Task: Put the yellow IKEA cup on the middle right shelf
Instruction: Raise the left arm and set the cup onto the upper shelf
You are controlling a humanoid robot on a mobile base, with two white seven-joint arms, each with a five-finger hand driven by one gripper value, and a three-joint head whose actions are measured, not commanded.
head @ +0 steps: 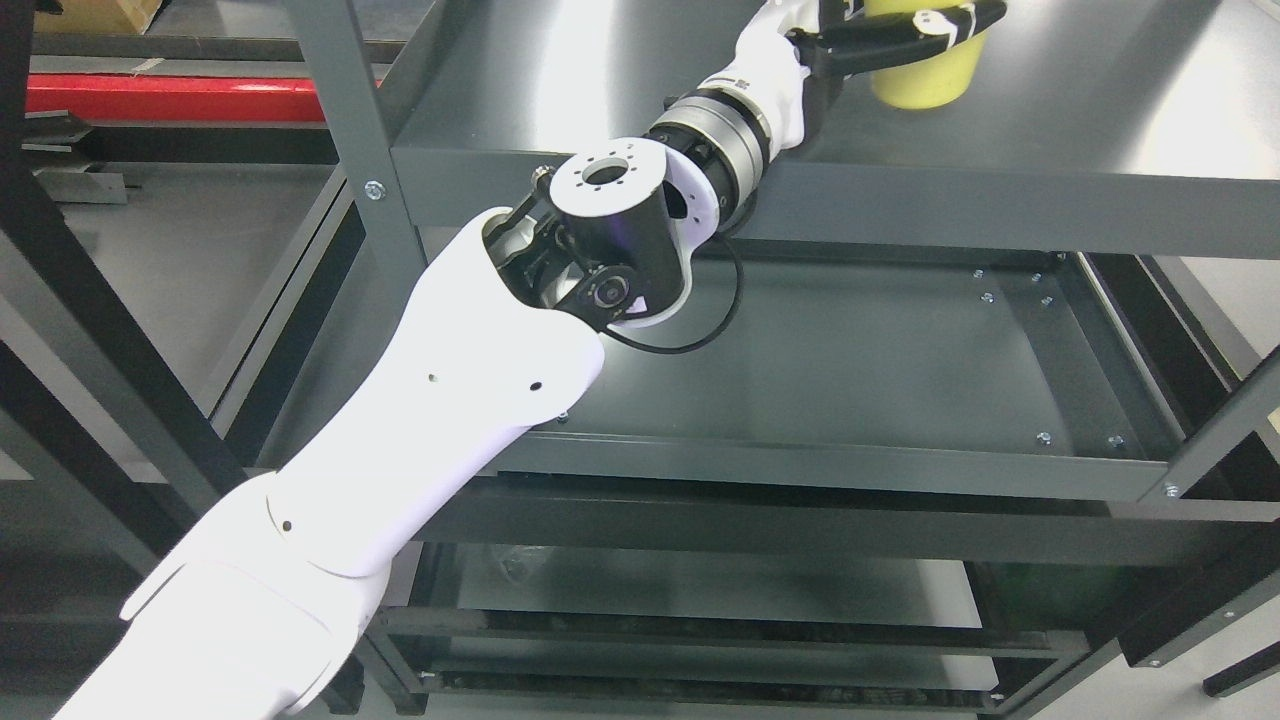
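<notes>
Yellow cup (925,75) held above shelf (1080,120), left hand (890,38) gripping it.

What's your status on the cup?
Left hand closed on yellow cup, over upper shelf. Right arm out of view. Nothing blocking.

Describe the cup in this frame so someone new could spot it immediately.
Find the grey metal shelving unit filling the view; the robot's left arm reaches diagonally onto its upper visible shelf. At the top edge, the left hand wraps the yellow cup.
</notes>
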